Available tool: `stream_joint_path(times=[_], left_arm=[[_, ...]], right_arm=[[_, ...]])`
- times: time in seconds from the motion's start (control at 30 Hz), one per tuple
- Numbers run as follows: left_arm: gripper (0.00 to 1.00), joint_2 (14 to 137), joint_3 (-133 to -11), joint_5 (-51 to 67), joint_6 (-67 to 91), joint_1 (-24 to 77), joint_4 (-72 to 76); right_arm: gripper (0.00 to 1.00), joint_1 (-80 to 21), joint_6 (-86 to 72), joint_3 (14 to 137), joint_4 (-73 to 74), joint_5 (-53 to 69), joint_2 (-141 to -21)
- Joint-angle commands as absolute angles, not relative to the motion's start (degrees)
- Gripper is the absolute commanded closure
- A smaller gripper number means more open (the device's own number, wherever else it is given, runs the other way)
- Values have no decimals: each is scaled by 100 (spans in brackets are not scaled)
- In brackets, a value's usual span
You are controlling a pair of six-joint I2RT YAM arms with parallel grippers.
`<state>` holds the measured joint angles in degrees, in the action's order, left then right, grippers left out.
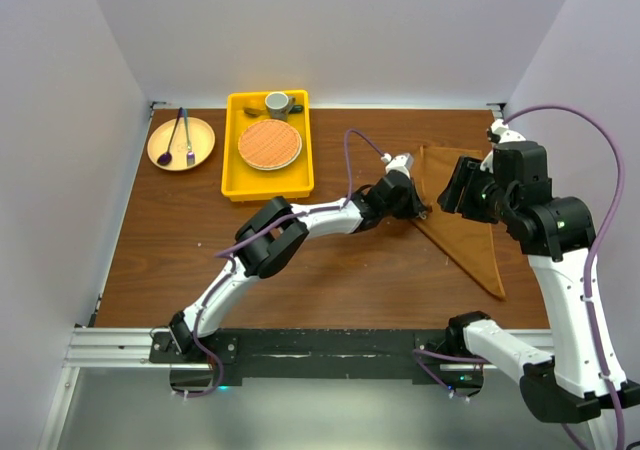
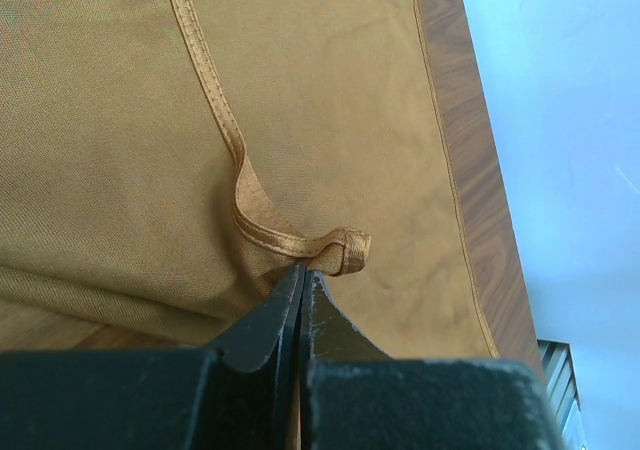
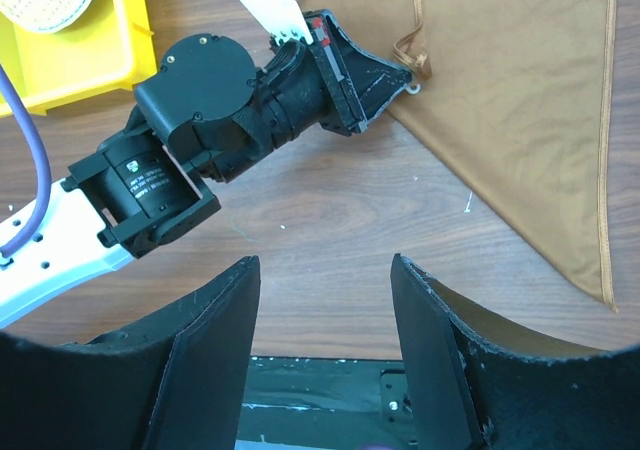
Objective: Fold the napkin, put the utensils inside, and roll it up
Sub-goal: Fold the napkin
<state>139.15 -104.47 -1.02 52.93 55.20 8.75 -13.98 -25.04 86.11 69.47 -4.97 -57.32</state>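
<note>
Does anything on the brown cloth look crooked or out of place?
Yes. One hemmed edge of the rust-brown cloth napkin is lifted and curled into a small loop instead of lying flat, pinched by the shut left fingers. The remaining cloth lies smooth on the wooden table.

Napkin (image 1: 462, 235) partly behind right arm (image 1: 525, 185)

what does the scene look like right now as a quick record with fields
napkin: lies as a triangle on the right of the table
left hand: shut on a curled hem corner of the napkin
right hand: open, holding nothing
tray: far side, holds a mat and a cup
plate: left of the tray, purple spoon and fork on it
</note>
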Motion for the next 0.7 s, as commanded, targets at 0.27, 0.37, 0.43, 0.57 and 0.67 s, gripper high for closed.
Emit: stream_joint_path(times=[0.27, 0.37, 0.43, 0.57, 0.67], left_arm=[[78, 13930, -10915, 306, 5001, 5520, 722], [55, 13913, -11135, 913, 4974, 5397, 589], [48, 13843, -11188, 1168, 5071, 5318, 615], [42, 13554, -11162, 1458, 5176, 5238, 694], [47, 13291, -10961, 1617, 5352, 5107, 782]], right_arm=[[40, -1406, -2408, 8587, 6917, -457, -5695], [40, -1406, -2408, 8578, 6917, -457, -5713], [40, -1406, -2434, 8630, 6952, -431, -5783], [39, -1415, -2732, 8710, 7013, -395, -5967], [36, -1398, -2944, 8579, 7058, -597, -6336]])
